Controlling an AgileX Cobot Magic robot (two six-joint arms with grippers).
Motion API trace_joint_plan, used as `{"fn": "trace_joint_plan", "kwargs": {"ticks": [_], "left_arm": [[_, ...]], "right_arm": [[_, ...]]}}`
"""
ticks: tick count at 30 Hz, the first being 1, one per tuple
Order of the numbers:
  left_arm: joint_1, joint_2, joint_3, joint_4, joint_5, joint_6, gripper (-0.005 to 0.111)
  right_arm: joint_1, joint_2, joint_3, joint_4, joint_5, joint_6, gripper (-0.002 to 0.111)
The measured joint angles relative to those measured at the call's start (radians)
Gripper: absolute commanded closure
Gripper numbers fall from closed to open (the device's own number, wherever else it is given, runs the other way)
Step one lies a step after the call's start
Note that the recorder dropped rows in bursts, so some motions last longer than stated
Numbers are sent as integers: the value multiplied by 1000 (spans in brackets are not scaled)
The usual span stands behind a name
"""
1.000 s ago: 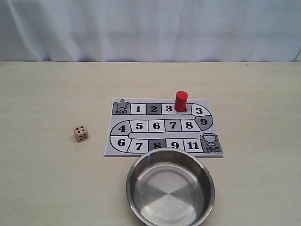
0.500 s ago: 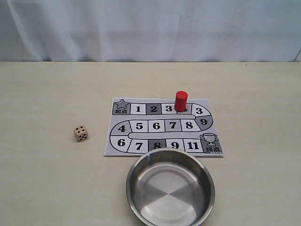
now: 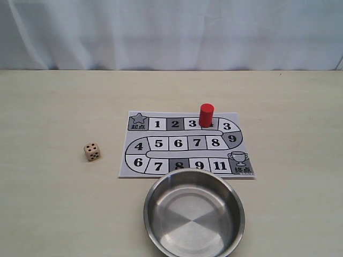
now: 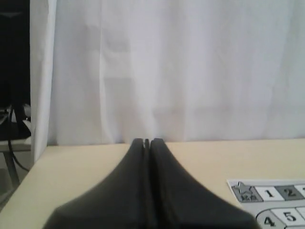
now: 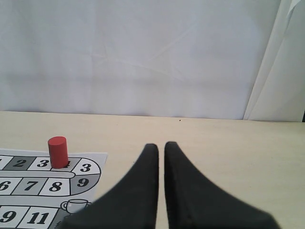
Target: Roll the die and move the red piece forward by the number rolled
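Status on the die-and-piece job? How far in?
Done: nothing visibly. The die lies on the table left of the board, outside the steel bowl. In hand: nothing; left pincer and right pincer are empty, away from the pieces. Left: pick up and roll the die, then advance the red piece, now standing between the top row's two 3s.

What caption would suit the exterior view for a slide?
Red piece standing on the numbered board, die lying off it, steel bowl in front.
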Motion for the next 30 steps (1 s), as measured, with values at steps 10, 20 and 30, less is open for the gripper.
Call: {"fn": "trace_joint_plan", "kwargs": {"ticks": [10,20,30], "left_arm": [[0,0,155,4,-80,24,107],[0,0,155,4,-18,28,107],[0,0,155,4,-18,28,107]], "right_arm": [[0,0,0,0,0,0,104],[0,0,0,0,0,0,104],[0,0,0,0,0,0,104]]}}
